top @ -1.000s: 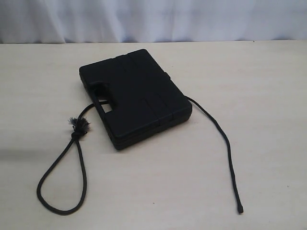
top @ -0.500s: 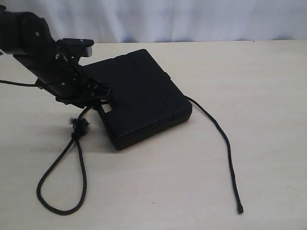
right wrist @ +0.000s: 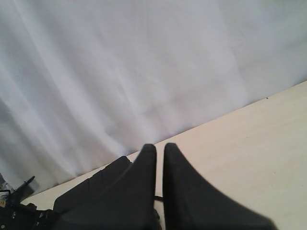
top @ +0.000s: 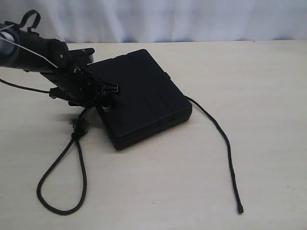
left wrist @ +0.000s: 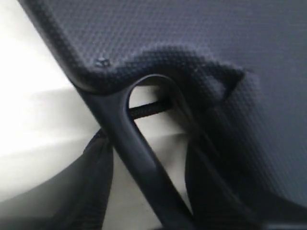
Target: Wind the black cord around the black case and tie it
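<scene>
The black case [top: 141,93] lies flat mid-table, its handle slot facing left. My left gripper [top: 109,90] sits at that handle, open; in the left wrist view [left wrist: 144,143] its fingers [left wrist: 91,182] straddle the handle bar [left wrist: 144,158] with gaps on both sides. The black cord [top: 79,158] passes under the case and shows through the slot [left wrist: 148,109]. Its knotted, frayed tip [top: 76,125] lies left of the case above a loop, and its other end [top: 239,209] trails to the front right. My right gripper [right wrist: 156,146] is shut and empty, away from the case [right wrist: 96,187].
A white curtain [top: 192,19] hangs behind the table's far edge. The left arm's thin cable [top: 24,86] trails over the table at the far left. Bare tabletop [top: 268,96] spreads to the right of the case.
The left arm came in from the left and has lowered and reached right, so its gripper is now at the case's handle. Case and cord have not shifted.
</scene>
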You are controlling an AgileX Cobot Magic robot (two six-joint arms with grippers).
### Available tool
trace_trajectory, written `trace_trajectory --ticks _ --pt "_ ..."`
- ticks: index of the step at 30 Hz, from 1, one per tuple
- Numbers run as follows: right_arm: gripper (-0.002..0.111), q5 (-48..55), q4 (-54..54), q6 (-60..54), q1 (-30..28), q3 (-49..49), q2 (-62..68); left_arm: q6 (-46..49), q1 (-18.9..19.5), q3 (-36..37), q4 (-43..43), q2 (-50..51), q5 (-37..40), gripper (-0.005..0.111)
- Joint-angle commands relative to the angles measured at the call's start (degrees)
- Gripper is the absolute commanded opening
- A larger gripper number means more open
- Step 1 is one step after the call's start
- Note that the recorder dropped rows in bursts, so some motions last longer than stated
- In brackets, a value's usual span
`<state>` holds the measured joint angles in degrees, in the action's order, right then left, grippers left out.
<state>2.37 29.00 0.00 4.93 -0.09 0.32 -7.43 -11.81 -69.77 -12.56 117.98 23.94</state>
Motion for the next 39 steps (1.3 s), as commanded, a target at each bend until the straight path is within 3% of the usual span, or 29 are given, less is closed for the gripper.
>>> trace_trajectory --ticks 1,2,7,19,22,25,30,32,39 --pt "0.005 0.3 0.1 0.0 -0.1 0.1 -0.3 -1.4 0.1 -0.8 -0.4 1.6 0.9 0.045" --pt "0.005 0.3 0.1 0.0 -0.1 0.1 -0.3 -1.8 0.1 -0.8 -0.4 1.6 0.9 0.043" --pt "0.005 2.2 2.0 0.0 -0.1 0.1 -0.3 -2.0 0.1 -5.5 -1.7 -0.5 7.3 0.000" --pt "0.005 6.2 9.2 -7.7 -0.1 -0.9 -0.3 -2.0 0.1 -10.5 -3.0 -5.5 14.0 0.000" --pt "0.005 9.3 20.8 -21.9 -0.1 -4.6 -0.3 -1.9 0.1 -10.5 -3.2 -5.5 13.8 0.000" --pt "0.005 14.6 40.4 -43.7 -0.1 -8.7 0.7 -1.8 0.1 -10.9 -3.2 -5.5 14.3 0.000" --pt "0.004 32.9 70.9 -81.7 -0.1 -12.4 13.5 -1.8 0.1 -11.0 -3.6 -6.0 14.5 0.000" --pt "0.004 36.2 70.9 -86.8 -0.1 -14.1 21.7 -1.8 0.1 -11.0 -3.6 -6.0 14.6 0.000" --pt "0.005 37.5 65.2 -86.0 0.0 -23.5 49.3 -1.8 0.1 -11.0 -3.6 -6.0 14.5 0.000"
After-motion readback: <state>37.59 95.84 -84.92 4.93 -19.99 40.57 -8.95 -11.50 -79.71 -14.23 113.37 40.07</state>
